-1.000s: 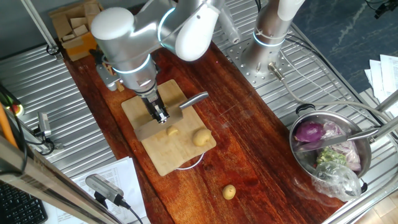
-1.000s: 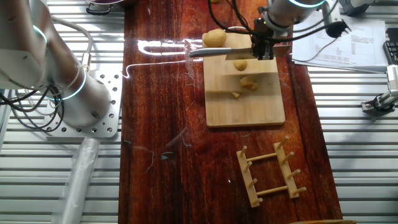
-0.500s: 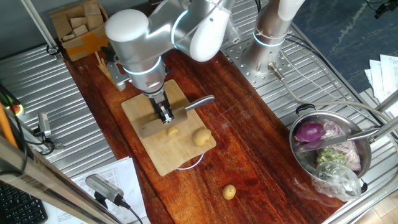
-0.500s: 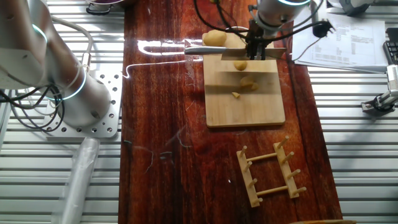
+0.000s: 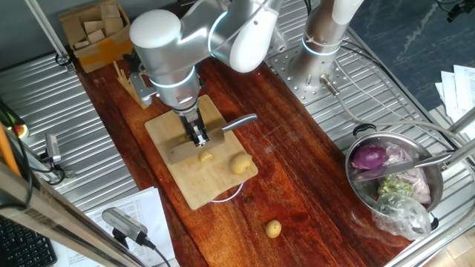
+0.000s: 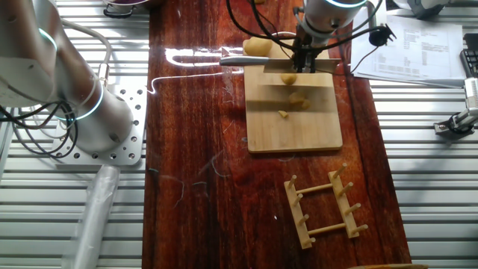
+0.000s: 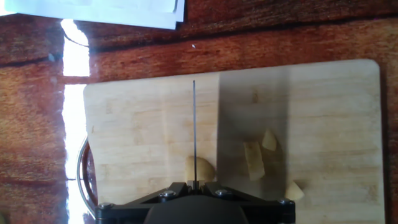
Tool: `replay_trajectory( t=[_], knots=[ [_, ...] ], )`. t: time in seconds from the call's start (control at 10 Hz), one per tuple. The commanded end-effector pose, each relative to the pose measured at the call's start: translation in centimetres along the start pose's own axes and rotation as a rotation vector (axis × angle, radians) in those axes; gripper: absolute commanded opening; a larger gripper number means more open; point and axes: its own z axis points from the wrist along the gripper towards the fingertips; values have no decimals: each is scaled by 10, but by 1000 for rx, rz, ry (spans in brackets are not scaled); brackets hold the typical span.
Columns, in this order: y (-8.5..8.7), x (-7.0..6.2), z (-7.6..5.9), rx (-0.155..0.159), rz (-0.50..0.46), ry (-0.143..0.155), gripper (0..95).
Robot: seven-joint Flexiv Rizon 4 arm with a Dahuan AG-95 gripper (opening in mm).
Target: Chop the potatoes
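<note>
Since a second ago the arm is carrying the knife (image 5: 223, 133) a little further across the cutting board (image 5: 194, 178), toward the handle side, and is now slowing over the small potato piece (image 5: 205, 156). In the hand view that piece (image 7: 200, 168) is lying directly under the thin edge of the blade (image 7: 194, 130), with three cut chunks (image 7: 254, 160) sitting just beside it on the board. The large whole potato (image 5: 240, 164) is resting near the board's corner, uncut, and another small potato (image 5: 273, 228) is lying well apart on the bare wooden worktop (image 5: 297, 185). The pincer (image 5: 197, 136) is staying clamped on the knife, gripping it about midway along the blade. By my reading the chopping is only partly done: one potato is already in pieces, while the big one and the stray one are still waiting. Off to the side, a purple onion (image 5: 369, 157) is sitting in the metal pot (image 5: 438, 194), untouched
</note>
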Motion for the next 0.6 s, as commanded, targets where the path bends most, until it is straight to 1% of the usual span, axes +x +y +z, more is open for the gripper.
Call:
replay_trajectory(
  t=[0.1,0.5,0.6],
  knots=[
    [-1,-1,3,2,-1,-4,0],
    [-1,-3,11,13,-2,-6,0],
    [0,-7,13,26,-3,-2,0]
  ],
)
